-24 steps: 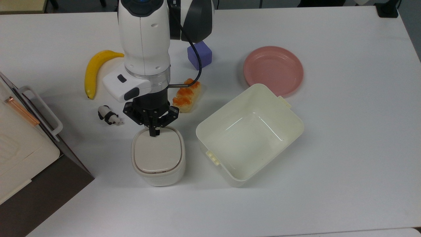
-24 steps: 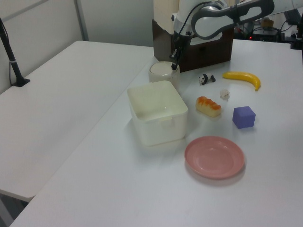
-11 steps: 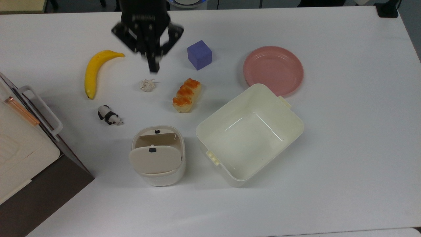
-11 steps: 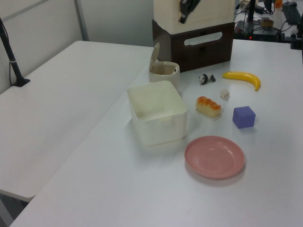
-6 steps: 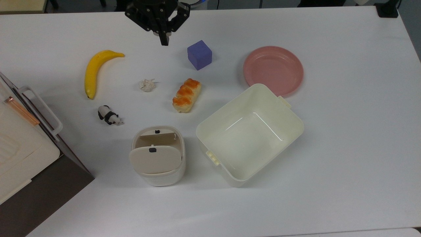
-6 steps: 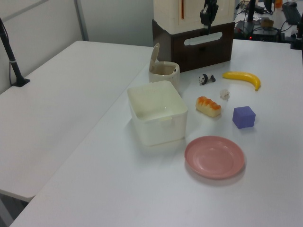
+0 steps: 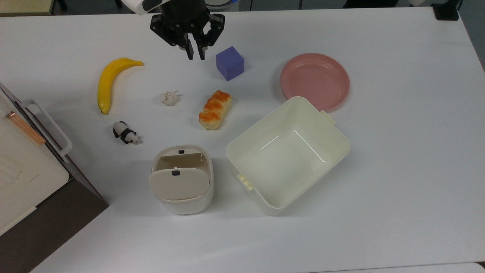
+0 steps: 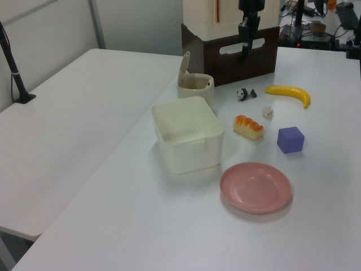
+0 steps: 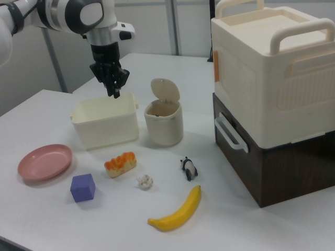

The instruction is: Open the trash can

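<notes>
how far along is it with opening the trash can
Looks done: the trash can stands with its lid flipped up, so the inside shows. The gripper is open, holds nothing and hangs near the purple cube, well away from the can. Nothing appears left to do.

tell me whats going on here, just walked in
A robot arm is working over a white table strewn with small items. The trash can sits with its flip lid standing up, so it is open. The gripper hangs high above the table between the banana and the purple cube, holding nothing, fingers slightly apart. The cream tub beside the trash can is untouched.
</notes>
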Robot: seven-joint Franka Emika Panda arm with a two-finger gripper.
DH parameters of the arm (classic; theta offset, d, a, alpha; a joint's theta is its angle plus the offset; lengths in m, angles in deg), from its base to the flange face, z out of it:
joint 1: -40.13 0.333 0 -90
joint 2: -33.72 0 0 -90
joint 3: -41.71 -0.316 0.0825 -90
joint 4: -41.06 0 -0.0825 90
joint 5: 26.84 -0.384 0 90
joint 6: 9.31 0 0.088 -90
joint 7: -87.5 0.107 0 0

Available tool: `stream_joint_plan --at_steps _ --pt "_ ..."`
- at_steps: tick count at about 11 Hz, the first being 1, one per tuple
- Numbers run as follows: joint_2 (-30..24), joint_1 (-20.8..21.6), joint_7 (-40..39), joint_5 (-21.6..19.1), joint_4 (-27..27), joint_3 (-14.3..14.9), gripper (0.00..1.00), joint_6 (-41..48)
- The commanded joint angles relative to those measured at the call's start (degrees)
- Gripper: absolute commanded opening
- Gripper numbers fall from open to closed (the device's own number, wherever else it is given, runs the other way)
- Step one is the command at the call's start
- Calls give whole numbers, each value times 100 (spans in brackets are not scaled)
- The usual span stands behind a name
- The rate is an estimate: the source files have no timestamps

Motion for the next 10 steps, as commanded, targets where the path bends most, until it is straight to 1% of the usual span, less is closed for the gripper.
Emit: stream_joint_plan --at_steps 1,2,4,6,8,10 --pt "-84 30 -119 -139 -77 12 46 -172" --pt "-84 30 -119 -130 -77 12 56 -216" --pt "-93 39 -58 -95 -68 12 100 -269" --pt "-93 48 -58 -60 -68 12 100 -295" --pt "-93 65 -119 -16 -111 12 100 -654" --pt "-102 48 -41 -112 -156 12 100 -708"
